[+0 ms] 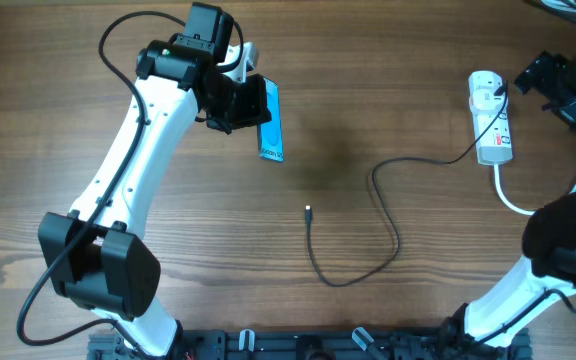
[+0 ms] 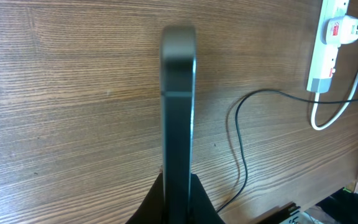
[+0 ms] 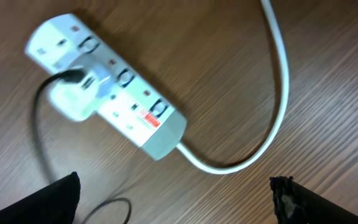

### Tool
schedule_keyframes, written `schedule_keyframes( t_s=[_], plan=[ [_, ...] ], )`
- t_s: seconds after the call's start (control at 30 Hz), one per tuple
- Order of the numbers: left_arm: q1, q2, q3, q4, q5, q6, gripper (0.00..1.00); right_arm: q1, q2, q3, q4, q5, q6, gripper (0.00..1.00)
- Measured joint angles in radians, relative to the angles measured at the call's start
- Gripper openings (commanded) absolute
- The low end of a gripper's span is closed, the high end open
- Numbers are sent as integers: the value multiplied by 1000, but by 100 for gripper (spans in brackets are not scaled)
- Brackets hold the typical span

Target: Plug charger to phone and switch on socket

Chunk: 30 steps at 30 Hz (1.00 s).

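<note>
While left pincer (image 1: 245, 104) clamps phone (image 1: 271, 126), right pincer (image 3: 179, 200) gapes wide above socket (image 3: 143, 119), charger tip (image 1: 309, 212) apart from both.

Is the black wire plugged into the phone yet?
Not plugged in. The tip of the charger lies loose on the table, apart from the phone, which the left pincer holds.

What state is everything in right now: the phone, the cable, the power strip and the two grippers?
phone: clamped on edge in the left gripper, nothing plugged in.
charger cable: one end in the power strip, connector tip loose on the table.
power strip: flat on the table; switch position too blurred to tell.
left gripper: shut on the phone.
right gripper: open, empty, over the power strip.
</note>
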Motion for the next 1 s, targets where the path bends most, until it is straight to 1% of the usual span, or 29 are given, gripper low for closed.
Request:
schedule_keyframes(
  t_s=[0.17,0.43,0.53,0.77,1.0],
  plan=[
    [0,0,0,0,0,0,4,-89,53,0,45,45,45,100],
    [-19,0,0,1,0,0,4,-79,172,0,139,23,52,100],
    [-26,0,0,13,0,0,4,-79,190,0,156,8,51,100],
    [-26,0,0,26,0,0,4,-79,241,0,203,-105,-48,100],
    [-26,0,0,26,0,0,4,-79,242,0,228,-113,-55,100]
  ],
)
